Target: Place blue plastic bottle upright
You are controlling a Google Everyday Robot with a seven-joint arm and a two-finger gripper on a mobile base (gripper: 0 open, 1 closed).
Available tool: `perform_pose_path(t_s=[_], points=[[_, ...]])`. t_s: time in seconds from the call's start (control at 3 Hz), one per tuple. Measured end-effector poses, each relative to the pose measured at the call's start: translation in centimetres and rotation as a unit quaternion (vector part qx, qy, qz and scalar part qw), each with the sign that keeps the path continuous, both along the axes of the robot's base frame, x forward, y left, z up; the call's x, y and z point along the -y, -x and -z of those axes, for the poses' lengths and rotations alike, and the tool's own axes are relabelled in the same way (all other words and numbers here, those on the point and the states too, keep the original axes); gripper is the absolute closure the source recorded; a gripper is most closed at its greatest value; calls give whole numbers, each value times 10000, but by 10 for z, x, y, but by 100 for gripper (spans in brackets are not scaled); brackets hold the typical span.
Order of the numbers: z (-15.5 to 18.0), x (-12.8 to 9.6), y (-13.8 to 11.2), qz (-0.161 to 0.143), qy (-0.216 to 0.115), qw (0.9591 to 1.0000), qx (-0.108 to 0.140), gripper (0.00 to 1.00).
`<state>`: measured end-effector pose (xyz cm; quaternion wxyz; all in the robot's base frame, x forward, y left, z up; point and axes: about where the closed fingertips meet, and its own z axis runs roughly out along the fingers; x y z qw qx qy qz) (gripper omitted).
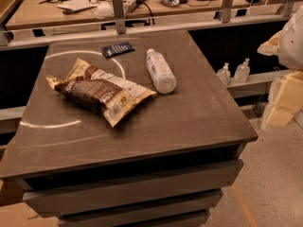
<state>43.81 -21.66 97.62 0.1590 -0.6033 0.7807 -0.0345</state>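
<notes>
Down on its side on the bench (189, 122), in the far right part of the top: blue plastic bottle (160, 71), not yet upright. Long axis running far to near, white cap at the far end, base at the near end and swung slightly toward the picture's right. Close on its left in the picture, but apart: brown-and-yellow snack bag (102, 91). Left of the cap, a dark blue packet (117, 48).

Off the bench altogether, at the picture's right edge: hand (284, 96), pale and blocky, cut off by the frame. Spread fully open. From there, bottle well apart toward the picture's left, untouched. Probably calls for a reach across the bench's right edge and a grip square to that axis. On a ledge between the two: small pump bottles (232, 72).
</notes>
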Motion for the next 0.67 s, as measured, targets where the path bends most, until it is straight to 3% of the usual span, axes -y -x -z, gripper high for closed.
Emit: perform_pose_path(t_s=[0.33, 0.67], points=[[0, -1, -3, 25, -51, 10000, 18, 0], [-4, -12, -37, 334, -702, 9968, 203, 0]])
